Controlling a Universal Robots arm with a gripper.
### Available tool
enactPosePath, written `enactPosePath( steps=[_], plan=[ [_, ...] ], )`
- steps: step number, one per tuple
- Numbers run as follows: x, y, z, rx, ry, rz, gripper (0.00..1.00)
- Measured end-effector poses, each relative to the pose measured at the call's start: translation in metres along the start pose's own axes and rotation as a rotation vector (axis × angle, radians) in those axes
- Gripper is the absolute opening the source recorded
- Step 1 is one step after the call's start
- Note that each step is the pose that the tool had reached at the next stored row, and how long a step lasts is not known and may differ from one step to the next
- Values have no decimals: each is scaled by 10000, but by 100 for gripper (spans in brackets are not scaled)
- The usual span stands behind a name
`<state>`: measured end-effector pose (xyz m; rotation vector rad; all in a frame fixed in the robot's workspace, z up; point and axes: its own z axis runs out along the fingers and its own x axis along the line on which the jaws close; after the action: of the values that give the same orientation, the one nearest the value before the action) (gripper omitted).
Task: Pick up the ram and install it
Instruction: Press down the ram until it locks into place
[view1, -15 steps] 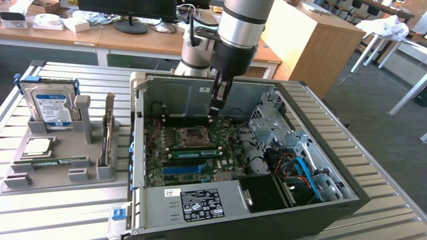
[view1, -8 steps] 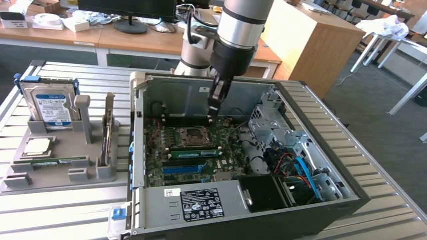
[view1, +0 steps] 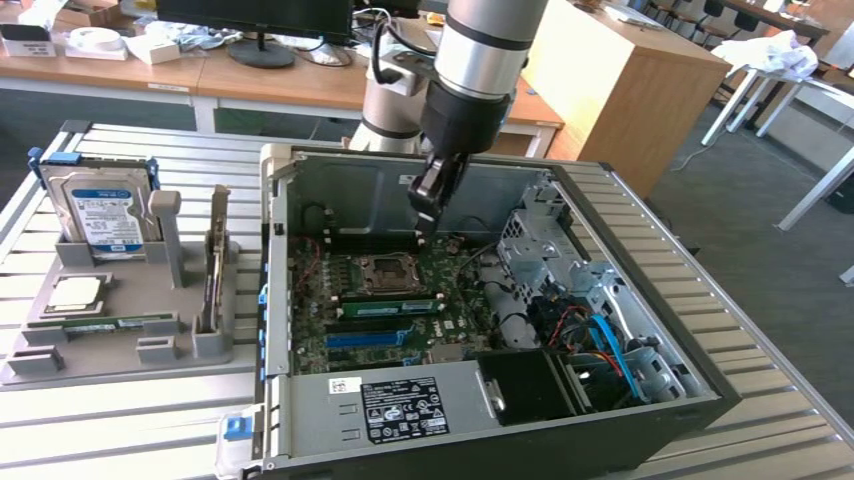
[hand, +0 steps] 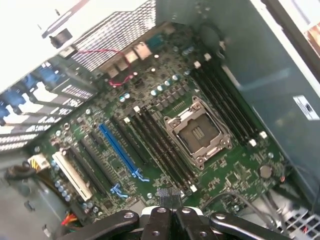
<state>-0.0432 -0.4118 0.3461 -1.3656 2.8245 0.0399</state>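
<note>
I'm seeing the open computer case (view1: 400, 420) sitting nearest on the slatted metal table (view1: 787, 440). My gripper (view1: 424, 205) is hanging inside it above the motherboard (hand: 165, 145), fingers pressed together and gripping nothing. At the exterior view's left, the ram (view1: 214, 265) is standing on edge in the grey holder tray (view1: 120, 350), well apart from the gripper, with the hard drive (view1: 96, 210) standing behind it. Farther back, wooden desks (view1: 267, 75) and a monitor base (view1: 260, 52) are lining the room.
</note>
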Motion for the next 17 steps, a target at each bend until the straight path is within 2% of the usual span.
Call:
enactPosePath(
  steps=[17],
  plan=[
    [0, -1, 22, 45, -66, 3088, 10]
  ],
)
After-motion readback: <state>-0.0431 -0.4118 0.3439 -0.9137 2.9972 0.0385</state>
